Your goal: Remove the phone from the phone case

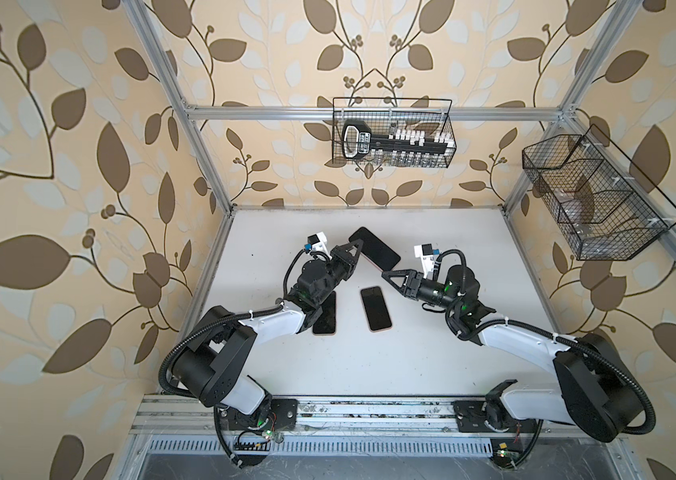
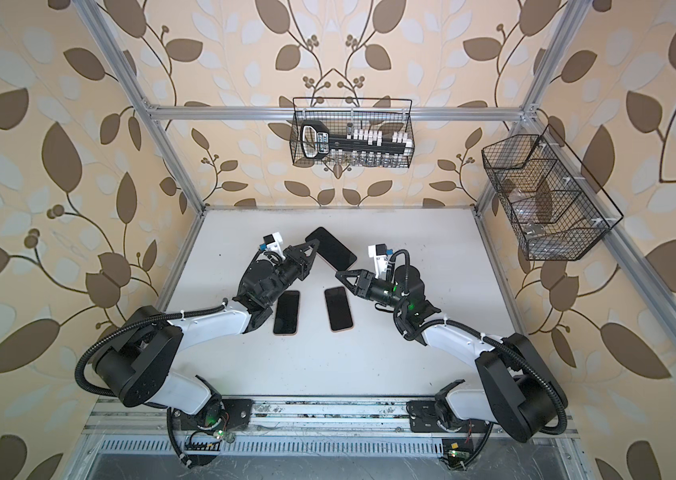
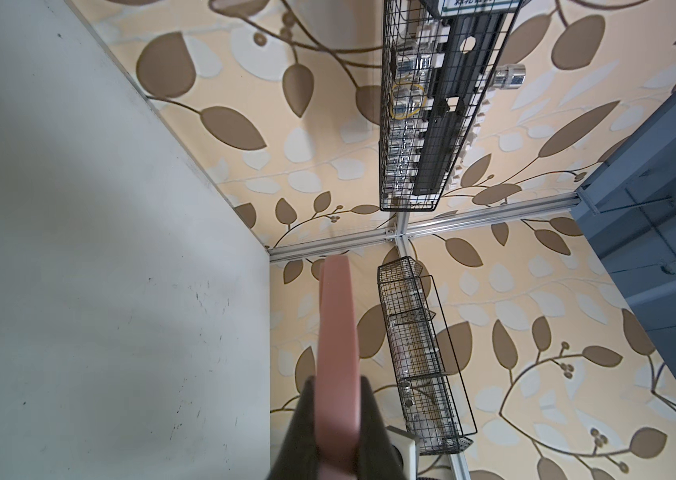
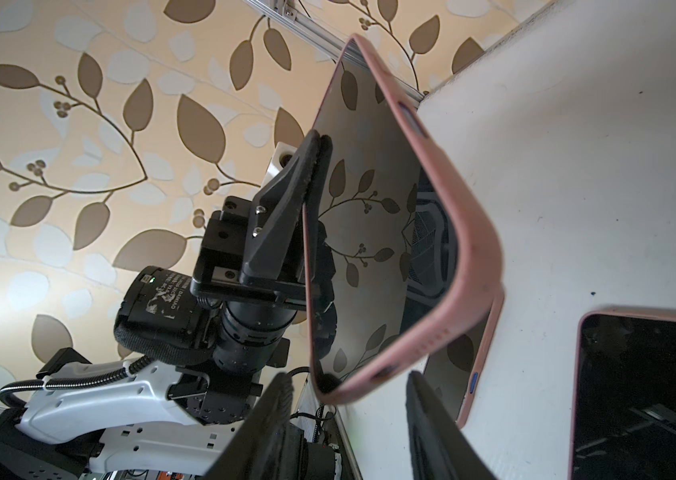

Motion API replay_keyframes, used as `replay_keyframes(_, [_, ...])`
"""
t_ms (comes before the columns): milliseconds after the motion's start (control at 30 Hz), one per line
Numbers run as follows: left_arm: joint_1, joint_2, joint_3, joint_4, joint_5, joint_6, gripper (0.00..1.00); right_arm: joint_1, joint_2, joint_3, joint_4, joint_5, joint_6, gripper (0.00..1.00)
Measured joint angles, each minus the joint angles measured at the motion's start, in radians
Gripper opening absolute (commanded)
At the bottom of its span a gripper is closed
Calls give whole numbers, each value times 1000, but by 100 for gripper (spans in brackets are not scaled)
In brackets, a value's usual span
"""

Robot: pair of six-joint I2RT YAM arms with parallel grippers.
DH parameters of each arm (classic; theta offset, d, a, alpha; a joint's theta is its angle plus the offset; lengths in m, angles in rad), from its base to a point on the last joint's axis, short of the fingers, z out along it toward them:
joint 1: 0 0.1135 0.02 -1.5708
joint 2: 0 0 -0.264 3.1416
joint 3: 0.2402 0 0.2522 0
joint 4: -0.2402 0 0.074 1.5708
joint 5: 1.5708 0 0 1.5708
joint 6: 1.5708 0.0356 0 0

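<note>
progress: phone (image 4: 369,208) not yet out of pink case (image 4: 469,232) | left gripper (image 1: 355,248): pinching pink case | right gripper (image 1: 385,274): spread near its corner

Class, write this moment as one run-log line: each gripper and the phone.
left gripper: shut on phone | right gripper: open, jaws astride phone's corner | phone: tilted, in pink case

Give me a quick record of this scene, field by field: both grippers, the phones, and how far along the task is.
left gripper: shut on the cased phone, held above the table
right gripper: open, jaws either side of that phone's near corner
pink case: on the held phone
spare phones: two, flat on the table, screens up
task: phone not yet out
</note>
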Motion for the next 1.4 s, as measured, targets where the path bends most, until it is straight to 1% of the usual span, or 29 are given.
replay_keyframes(267, [0,0,0,6,0,-6,0,2,13,11,26,1,3,35])
replay_keyframes(500, [0,6,-1,18,-1,-16,0,3,31,11,43,1,6,30])
replay_keyframes(733, [0,19,-1,28,-2,-19,0,6,48,12,63,1,9,27])
replay_keyframes(867, [0,19,-5,29,-3,-21,0,11,56,12,77,1,10,22])
replay_keyframes(1100, [0,19,-14,35,-19,-40,0,13,60,12,82,1,8,19])
replay_keyframes(1267, [0,19,-16,37,-27,-50,0,14,60,12,82,0,-12,16])
replay_keyframes(1400, [0,19,-17,37,-34,-72,0,16,60,12,82,1,-57,16])
